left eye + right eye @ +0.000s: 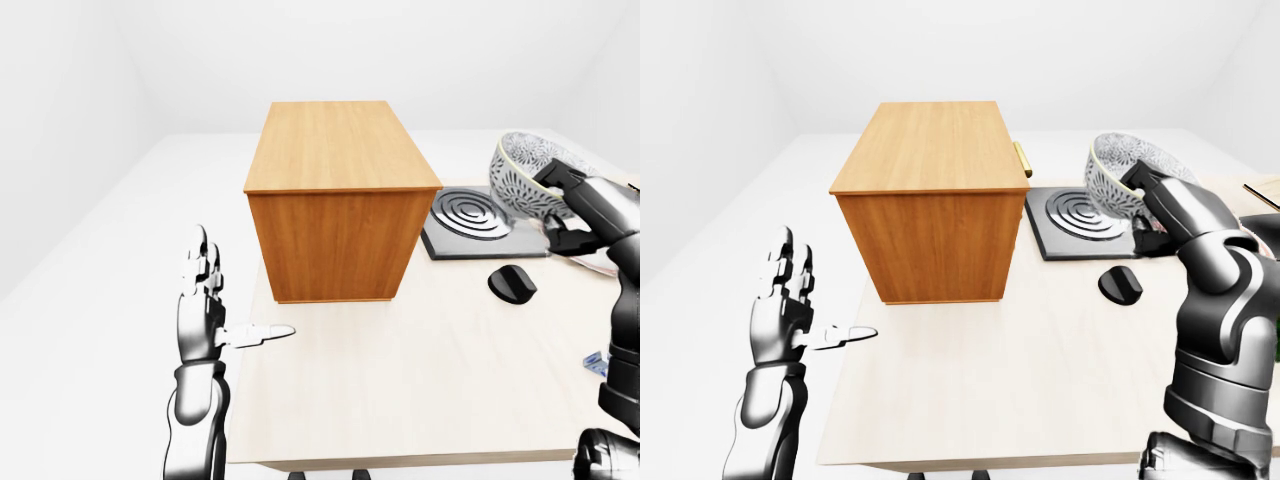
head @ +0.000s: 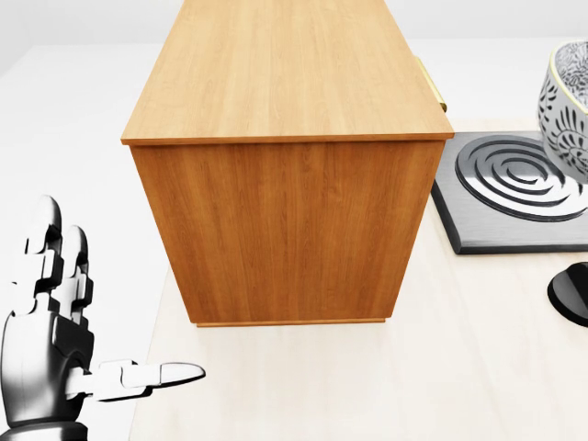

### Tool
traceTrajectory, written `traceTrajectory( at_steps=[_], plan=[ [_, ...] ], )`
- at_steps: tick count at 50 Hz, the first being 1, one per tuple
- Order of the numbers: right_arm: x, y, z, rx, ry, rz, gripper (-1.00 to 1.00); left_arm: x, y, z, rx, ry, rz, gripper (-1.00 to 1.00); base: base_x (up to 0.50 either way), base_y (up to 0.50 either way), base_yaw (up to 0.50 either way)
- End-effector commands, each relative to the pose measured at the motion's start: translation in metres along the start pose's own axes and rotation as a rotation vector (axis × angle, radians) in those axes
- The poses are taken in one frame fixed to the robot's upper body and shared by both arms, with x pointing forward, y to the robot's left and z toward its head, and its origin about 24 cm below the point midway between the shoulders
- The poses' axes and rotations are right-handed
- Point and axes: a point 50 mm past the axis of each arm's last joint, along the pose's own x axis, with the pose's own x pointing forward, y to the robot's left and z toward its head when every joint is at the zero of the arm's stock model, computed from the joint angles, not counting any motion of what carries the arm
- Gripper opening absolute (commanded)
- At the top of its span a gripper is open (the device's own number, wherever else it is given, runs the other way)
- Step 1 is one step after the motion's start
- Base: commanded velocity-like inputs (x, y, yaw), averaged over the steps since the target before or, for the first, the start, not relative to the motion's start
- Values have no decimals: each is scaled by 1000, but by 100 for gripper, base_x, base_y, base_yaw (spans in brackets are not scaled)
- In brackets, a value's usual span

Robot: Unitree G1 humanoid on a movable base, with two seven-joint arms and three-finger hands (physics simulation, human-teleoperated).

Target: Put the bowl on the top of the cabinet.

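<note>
- Fingers of my right hand (image 1: 1155,205) are clamping the patterned bowl (image 1: 1118,172), holding it above the stove plate (image 1: 478,221), right of the cabinet (image 1: 338,195).
- Left hand (image 2: 55,354) is hovering left of the surface (image 1: 420,380), fingers spread apart.

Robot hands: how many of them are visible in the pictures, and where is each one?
2. The left hand is open beside the table's left edge, holding nothing. The right hand grips the bowl, raised above the stove plate, right of the cabinet.
</note>
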Motion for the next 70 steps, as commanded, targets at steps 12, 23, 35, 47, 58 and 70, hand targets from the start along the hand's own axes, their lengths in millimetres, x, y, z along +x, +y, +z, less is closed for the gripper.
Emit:
traceTrajectory(
  at_steps=[12, 23, 35, 47, 58, 70],
  plan=[
    [117, -110, 65, -110, 89, -159, -100, 3, 1, 4, -3, -23, 17, 100, 0, 0, 0],
    [120, -133, 112, -98, 36, -259, -100, 3, 0, 2, 0, -10, 9, 100, 0, 0, 0],
    [119, -136, 172, -285, -102, -334, -100, 1, -1, 2, -2, -8, -7, 100, 0, 0, 0],
    [116, -124, 219, -278, -193, -342, -100, 0, -1, 0, -3, 0, -17, 100, 0, 0, 0],
    [109, -109, 264, -278, -316, -324, -100, 2, 0, -2, -6, 7, -14, 100, 0, 0, 0],
    [107, -93, 282, -286, -382, -301, -100, 3, 1, 2, -8, -13, -7, 100, 0, 0, 0]
  ],
)
